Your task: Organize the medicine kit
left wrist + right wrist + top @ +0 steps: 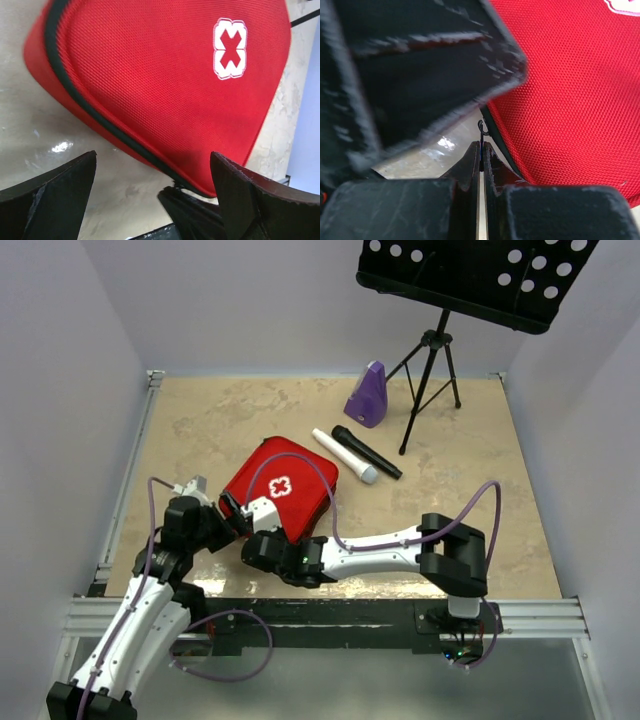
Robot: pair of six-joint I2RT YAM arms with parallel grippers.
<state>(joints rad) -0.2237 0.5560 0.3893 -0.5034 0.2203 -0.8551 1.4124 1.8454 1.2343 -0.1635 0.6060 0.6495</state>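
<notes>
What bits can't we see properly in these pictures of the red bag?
- Inside the red soft zip case: closed in every view.
- Its near corner: top view, covered by the left gripper and right gripper.
- Tiny metal zip pull: right wrist view, mostly pinched inside that shut gripper.
- Black music stand: top view, cut off by the upper edge.

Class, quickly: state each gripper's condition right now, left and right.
Left gripper: open, holding nothing.
Right gripper: shut on what looks like the zip pull of the medicine kit.
</notes>
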